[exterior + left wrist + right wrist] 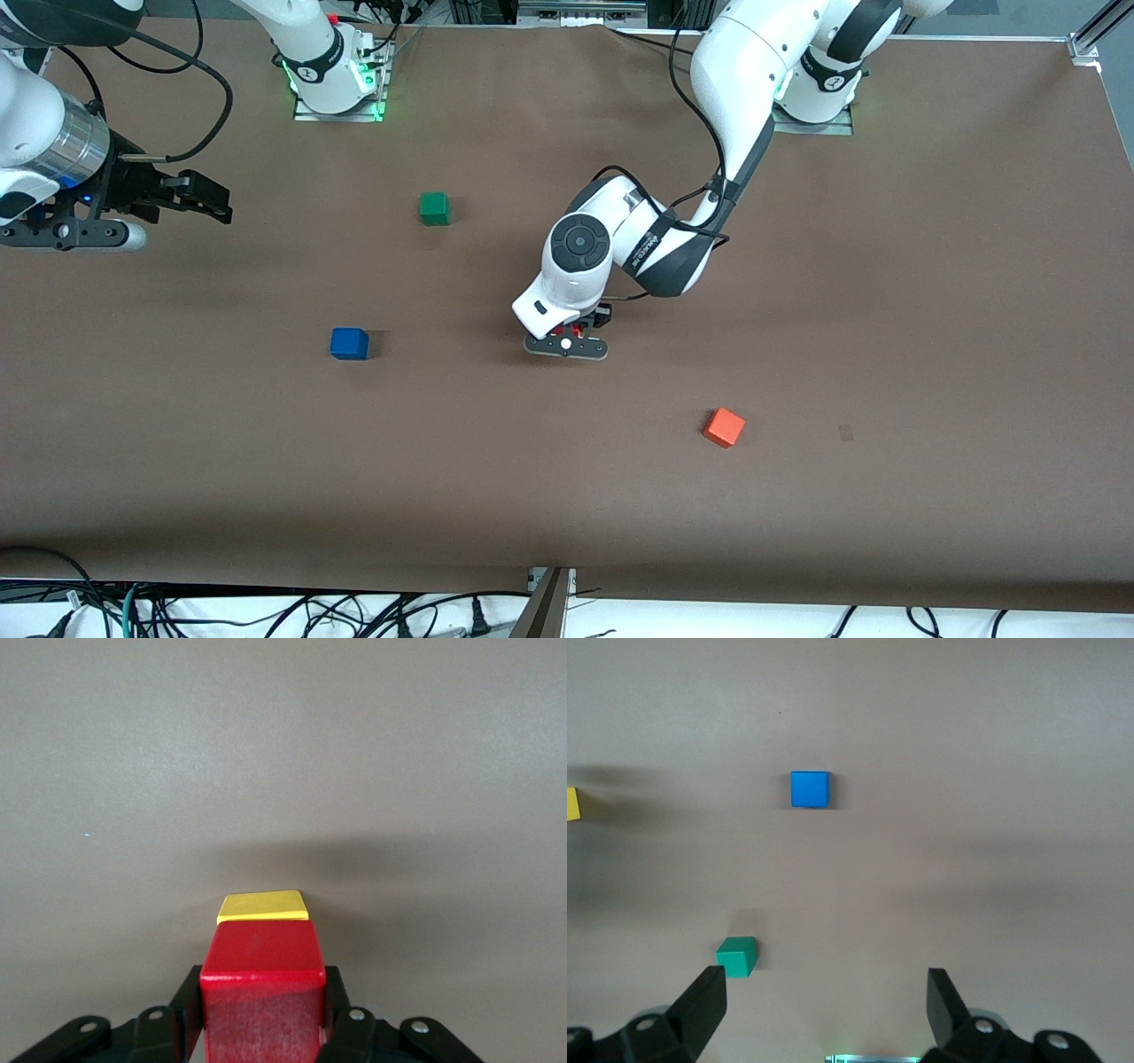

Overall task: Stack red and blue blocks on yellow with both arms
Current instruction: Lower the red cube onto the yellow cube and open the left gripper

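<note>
Right gripper hangs in the air at the right arm's end of the brown table, fingers spread wide, nothing between them. Right arm waits there. In the right wrist view the two black fingers stand far apart over bare tabletop, touching nothing.

Green cube sits on the table toward the middle from that gripper, well apart from it; the same cube shows near one finger in the right wrist view, not touched. Blue block lies nearer to the front camera than the green cube, well apart from both grippers, resting flat on the table.

Left gripper is low over the middle of the table, reached in from the left arm's base. Fingers pressed onto the red block, one on each side face, block upright between them. Only a sliver of red shows under the hand in the front view.

Yellow cube sits directly beneath the gripper's load; its top face shows just past the red block's upper edge. Cannot tell whether the red block touches it or hangs just above.

Orange-red cube lies toward the left arm's end, nearer to the front camera than the left gripper, well apart from it.
</note>
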You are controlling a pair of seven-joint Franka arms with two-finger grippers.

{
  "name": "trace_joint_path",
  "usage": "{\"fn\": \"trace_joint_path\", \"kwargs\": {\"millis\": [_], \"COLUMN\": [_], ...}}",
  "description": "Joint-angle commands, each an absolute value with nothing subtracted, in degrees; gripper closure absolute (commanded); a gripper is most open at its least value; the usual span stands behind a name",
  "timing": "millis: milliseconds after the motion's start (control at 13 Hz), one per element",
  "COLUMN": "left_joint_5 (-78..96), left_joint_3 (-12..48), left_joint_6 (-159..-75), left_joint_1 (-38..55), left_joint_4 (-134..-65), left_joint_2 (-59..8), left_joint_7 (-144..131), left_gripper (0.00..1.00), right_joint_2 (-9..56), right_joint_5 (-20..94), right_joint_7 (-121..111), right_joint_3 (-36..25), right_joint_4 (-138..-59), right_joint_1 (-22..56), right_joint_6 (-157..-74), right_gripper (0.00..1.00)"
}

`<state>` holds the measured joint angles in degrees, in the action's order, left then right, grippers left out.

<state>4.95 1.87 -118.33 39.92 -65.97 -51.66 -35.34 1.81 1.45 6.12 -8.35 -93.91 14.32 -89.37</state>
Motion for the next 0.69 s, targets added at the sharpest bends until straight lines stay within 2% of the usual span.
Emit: {"fn": "trace_joint_path", "kwargs": {"millis": [0, 77, 154, 231, 615], "left_joint_5": [5.4, 5.4, 5.4, 5.4, 6.0], "left_joint_3": [1.8, 1.8, 1.8, 1.8, 2.2], "left_joint_6": [-117.4, -117.5, -117.4, -117.4, -117.2], "left_joint_1": [39.9, 39.8, 39.7, 39.5, 37.6], "left_joint_4": [-63.9, -63.9, -63.9, -63.9, -63.5], "left_joint_2": [-53.2, -53.2, -53.2, -53.2, -52.6], "left_joint_7": [-35.3, -35.3, -35.3, -35.2, -35.2], "left_gripper": [0.89, 0.87, 0.72, 0.01, 0.0], "right_joint_2": [1.6, 1.6, 1.6, 1.7, 3.6], "right_joint_5": [1.7, 1.4, 1.2, 1.4, 1.8], "right_joint_7": [5.9, 5.9, 5.9, 5.9, 6.6], "right_joint_3": [-8.0, -8.0, -7.9, -7.9, -7.9], "right_joint_4": [-93.9, -93.9, -93.8, -93.6, -92.8], "right_joint_1": [13.9, 14.0, 14.1, 14.2, 14.3], "right_joint_6": [-90.1, -90.6, -91.0, -91.2, -91.2], "right_gripper": [0.0, 0.0, 0.0, 0.0, 0.0]}}
